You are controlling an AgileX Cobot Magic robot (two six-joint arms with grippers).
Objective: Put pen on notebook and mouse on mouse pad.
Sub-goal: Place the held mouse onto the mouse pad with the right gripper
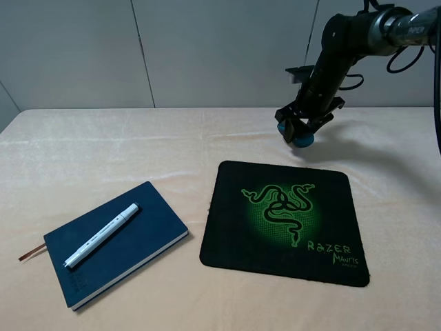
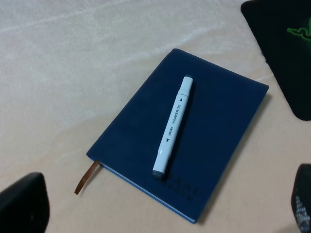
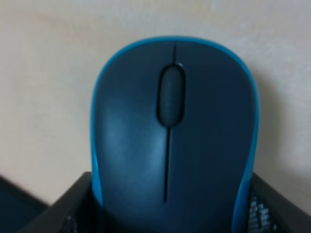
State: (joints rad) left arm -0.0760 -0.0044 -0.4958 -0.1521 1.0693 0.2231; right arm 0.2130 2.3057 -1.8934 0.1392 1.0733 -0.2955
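Right gripper (image 1: 301,131) pinches mouse (image 3: 175,131) by its teal sides; smooth rounded dark top. It hangs in the air just past the far edge of mouse pad (image 1: 227,234), not on it. Pad is flat black cloth with rounded corners, green emblem. Left gripper (image 2: 163,206) spread wide above notebook (image 2: 218,111), navy hardcover. Pen (image 2: 172,126), white barrel, lies diagonally on the cover, inside its edges. Wide cream tablecloth (image 1: 103,145) all around.

One white pen (image 1: 102,235), one navy notebook (image 1: 148,217), one brown ribbon bookmark (image 1: 31,253), one dark mouse (image 3: 170,141) with teal sides, one black mouse pad (image 1: 231,231), one robot arm (image 1: 344,41) in view, one cream tabletop (image 1: 103,145).
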